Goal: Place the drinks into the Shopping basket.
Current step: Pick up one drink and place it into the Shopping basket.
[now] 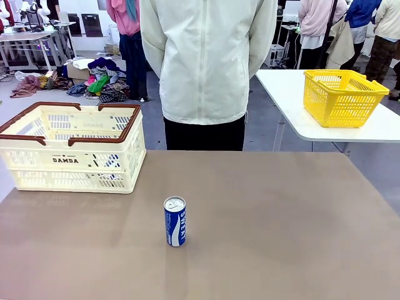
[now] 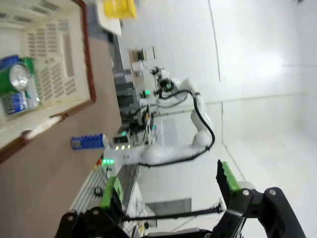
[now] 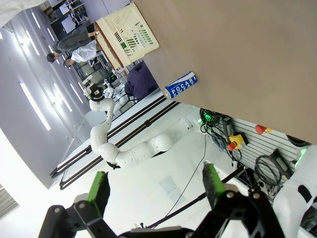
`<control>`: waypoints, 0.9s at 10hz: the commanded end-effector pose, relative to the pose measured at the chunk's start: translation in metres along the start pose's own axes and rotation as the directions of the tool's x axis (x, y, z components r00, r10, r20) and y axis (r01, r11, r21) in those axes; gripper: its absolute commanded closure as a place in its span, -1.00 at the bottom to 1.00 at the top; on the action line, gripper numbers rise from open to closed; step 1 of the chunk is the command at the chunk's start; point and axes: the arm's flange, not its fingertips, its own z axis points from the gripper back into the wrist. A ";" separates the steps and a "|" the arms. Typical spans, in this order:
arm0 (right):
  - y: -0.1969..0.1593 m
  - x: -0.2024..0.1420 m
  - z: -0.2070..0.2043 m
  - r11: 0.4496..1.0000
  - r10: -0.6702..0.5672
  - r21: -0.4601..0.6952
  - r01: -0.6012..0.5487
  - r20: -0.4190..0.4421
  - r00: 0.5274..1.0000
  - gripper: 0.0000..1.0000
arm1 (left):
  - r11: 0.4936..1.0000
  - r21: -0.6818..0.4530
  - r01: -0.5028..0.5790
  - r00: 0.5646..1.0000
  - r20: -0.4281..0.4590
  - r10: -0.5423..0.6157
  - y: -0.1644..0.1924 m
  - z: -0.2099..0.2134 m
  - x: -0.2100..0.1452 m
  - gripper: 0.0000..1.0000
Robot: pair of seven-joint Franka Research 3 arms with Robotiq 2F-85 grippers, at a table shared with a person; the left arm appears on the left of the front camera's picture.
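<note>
A blue drink can (image 1: 175,222) with white lettering and a silver top stands upright near the middle of the brown table (image 1: 281,237). The cream Shopping basket (image 1: 72,147) with brown rim sits at the table's far left. In the left wrist view a green can (image 2: 19,77) lies inside the basket (image 2: 59,64), next to something blue and white that I cannot make out; the blue can (image 2: 88,142) is on the table beyond the rim. My left gripper (image 2: 168,186) is open and holds nothing. My right gripper (image 3: 156,186) is open too, far from the blue can (image 3: 179,85) and basket (image 3: 129,29).
A person in a pale jacket (image 1: 206,56) stands at the table's far edge, arms at the sides. A bright yellow basket (image 1: 342,97) sits on a separate white table (image 1: 375,128) at the back right. Clothes lie on the floor at the back left.
</note>
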 end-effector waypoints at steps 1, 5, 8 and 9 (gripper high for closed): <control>0.002 -0.003 0.000 1.000 -0.018 -0.014 0.018 0.006 1.000 -1.00 | 0.995 0.084 0.055 0.989 -0.138 -0.043 -0.074 -0.079 -0.023 -1.00; 0.002 -0.003 0.000 1.000 -0.018 -0.014 0.018 0.006 1.000 -1.00 | 0.945 0.320 0.068 0.910 -0.408 0.073 -0.125 -0.298 -0.067 -1.00; 0.002 -0.003 0.000 1.000 -0.018 -0.014 0.018 0.006 1.000 -1.00 | 0.839 0.501 0.210 0.818 -0.561 0.130 -0.088 -0.416 -0.134 -1.00; 0.002 -0.003 0.000 1.000 -0.018 -0.014 0.018 0.006 1.000 -1.00 | 0.801 0.535 0.268 0.821 -0.562 0.101 -0.071 -0.432 -0.142 -1.00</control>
